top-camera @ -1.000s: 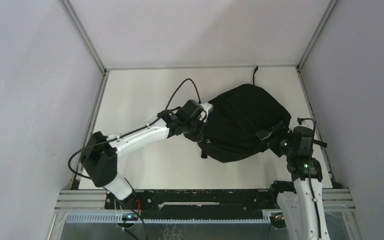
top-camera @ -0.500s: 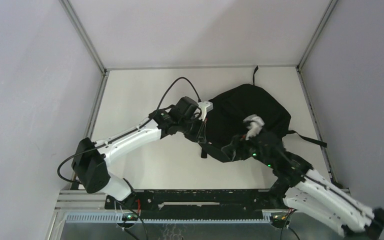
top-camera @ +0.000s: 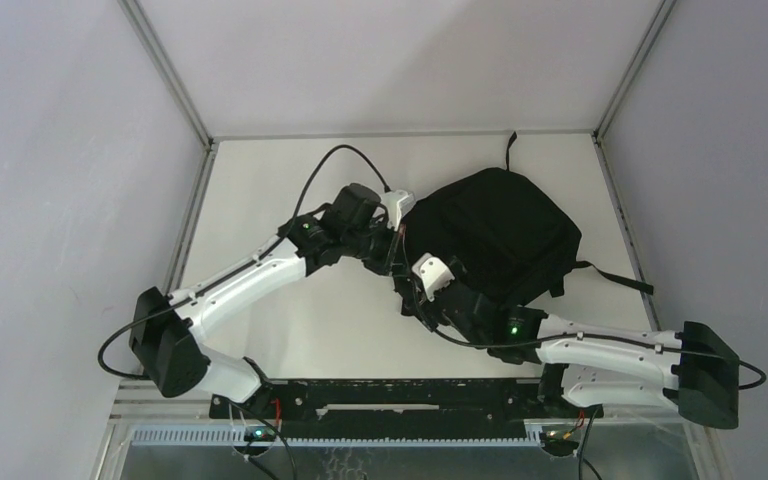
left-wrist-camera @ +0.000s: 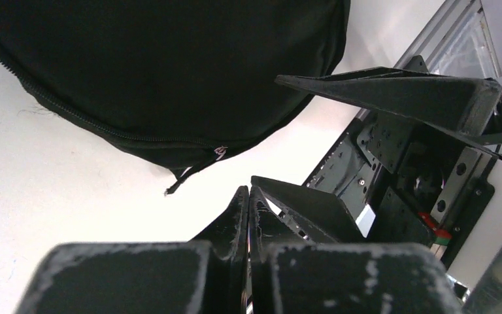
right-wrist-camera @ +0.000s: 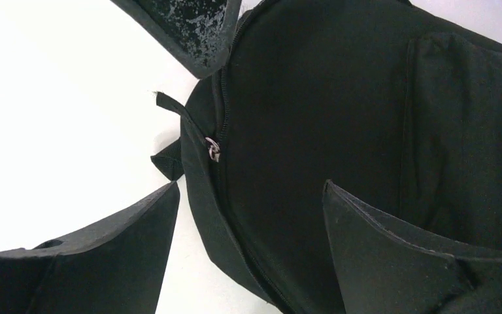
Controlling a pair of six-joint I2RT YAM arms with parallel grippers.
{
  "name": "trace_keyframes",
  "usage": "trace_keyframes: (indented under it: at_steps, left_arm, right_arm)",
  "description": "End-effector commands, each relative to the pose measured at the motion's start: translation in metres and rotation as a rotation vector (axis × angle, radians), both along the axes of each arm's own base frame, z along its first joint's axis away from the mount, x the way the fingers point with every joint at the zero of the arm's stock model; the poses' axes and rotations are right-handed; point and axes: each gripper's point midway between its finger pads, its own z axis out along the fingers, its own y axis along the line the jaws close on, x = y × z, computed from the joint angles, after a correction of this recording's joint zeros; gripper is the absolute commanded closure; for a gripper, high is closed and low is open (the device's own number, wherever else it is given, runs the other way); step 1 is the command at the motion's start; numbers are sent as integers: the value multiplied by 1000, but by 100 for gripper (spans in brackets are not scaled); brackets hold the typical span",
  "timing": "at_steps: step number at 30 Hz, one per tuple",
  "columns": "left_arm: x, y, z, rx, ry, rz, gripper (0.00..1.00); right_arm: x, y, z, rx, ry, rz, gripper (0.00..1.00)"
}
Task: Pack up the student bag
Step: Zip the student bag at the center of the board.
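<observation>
We note the right gripper has swung across to the backpack's near-left corner, jaws now spread wide beside the zip pull. The left gripper sits alongside, jaws closed, empty. The backpack lies on the table; we judge the zip is the target.

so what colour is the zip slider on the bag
Silver, on the black student bag; the zip slider shows clearest in the right wrist view.

1. We count one student bag.
2. We count two pincers: the left pincer and the right pincer.
3. We make out one metal zip pull.
4. We count one table.
</observation>
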Motion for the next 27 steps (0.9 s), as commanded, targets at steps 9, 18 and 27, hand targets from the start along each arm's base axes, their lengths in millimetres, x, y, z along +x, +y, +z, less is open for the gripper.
trace_keyframes:
  at_steps: [9, 18, 27]
  left_arm:
    - [9, 23, -37, -9, -1, 37, 33]
    - [26, 6, -60, -163, 94, -14, 20]
    - [8, -4, -72, -185, 230, -59, 24]
  right_arm:
    - [-4, -11, 11, 151, 13, -26, 13]
    - [-5, -28, 21, 234, 24, -61, 13]
    - [-3, -27, 21, 246, 32, -69, 13]
